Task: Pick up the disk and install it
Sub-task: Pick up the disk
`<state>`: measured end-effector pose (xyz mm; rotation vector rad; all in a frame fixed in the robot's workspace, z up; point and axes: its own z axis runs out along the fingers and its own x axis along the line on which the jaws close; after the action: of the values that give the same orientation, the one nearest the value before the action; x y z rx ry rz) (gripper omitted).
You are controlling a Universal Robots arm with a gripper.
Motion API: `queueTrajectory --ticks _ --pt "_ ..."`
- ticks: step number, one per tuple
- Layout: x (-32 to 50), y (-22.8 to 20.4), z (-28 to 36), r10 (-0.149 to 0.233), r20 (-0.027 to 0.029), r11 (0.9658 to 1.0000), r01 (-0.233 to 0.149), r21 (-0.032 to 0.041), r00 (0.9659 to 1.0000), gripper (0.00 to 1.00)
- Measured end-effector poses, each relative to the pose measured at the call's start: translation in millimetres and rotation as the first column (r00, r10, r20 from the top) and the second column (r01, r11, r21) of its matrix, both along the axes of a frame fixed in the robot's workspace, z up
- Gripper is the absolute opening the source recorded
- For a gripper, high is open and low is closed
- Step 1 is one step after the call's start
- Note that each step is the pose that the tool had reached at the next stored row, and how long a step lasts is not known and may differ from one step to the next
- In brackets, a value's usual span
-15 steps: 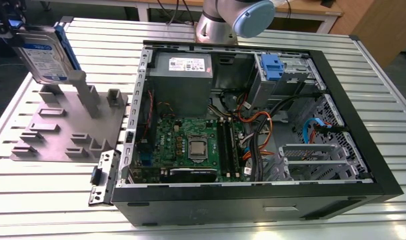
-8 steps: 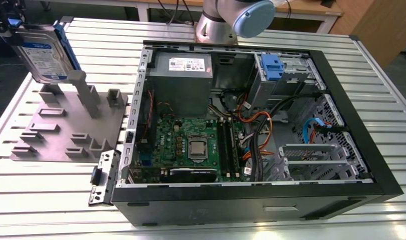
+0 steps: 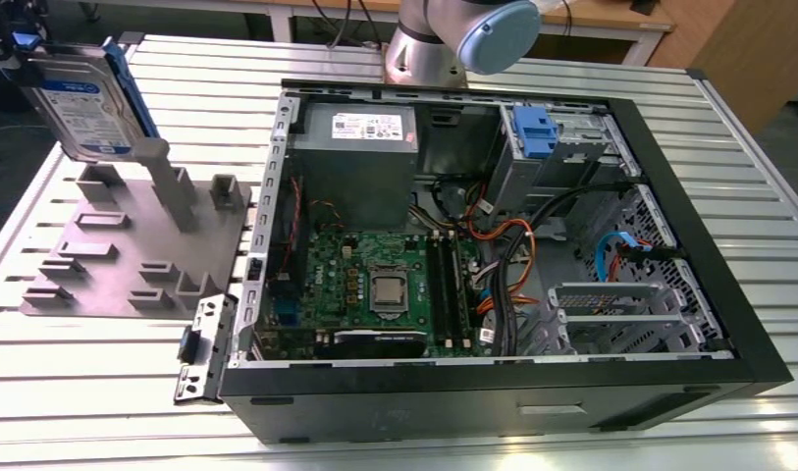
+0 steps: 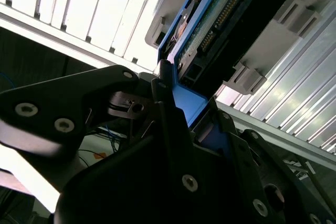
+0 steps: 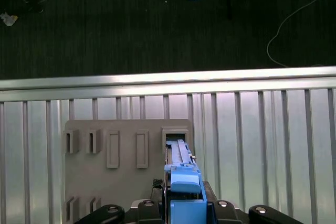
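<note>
- Hanging on edge over the grey holder (image 3: 104, 250) at the exterior view's left, the disk (image 3: 84, 98) has open air around it, well apart from the computer case (image 3: 504, 392).
- We see the gripper (image 5: 185, 203) clamped on its blue bracket (image 5: 184, 182), pointing down at the holder.
- We count one disk, one holder, one case.

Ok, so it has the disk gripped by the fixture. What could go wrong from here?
1. The gripper clamps the disk by its blue bracket, with the drive hanging below, so it may tilt or slip in transit.
2. Its lower edge sits close to the fixture's upright posts; a sideways move could snag.
3. Loose cables cross the open case and might catch the disk.
</note>
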<state>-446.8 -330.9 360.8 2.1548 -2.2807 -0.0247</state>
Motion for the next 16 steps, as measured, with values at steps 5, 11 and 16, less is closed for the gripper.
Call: queueTrajectory --ticks 5,11,16 --pt "0.0 0.0 5.4 0.000 0.0001 1.0000 0.000 0.0000 1.0000 0.36" --pt "0.0 0.0 9.3 0.000 -0.0001 1.0000 0.000 -0.0008 1.0000 0.36" --pt "0.0 0.0 12.0 0.000 0.0000 1.0000 0.000 -0.0008 1.0000 0.36"
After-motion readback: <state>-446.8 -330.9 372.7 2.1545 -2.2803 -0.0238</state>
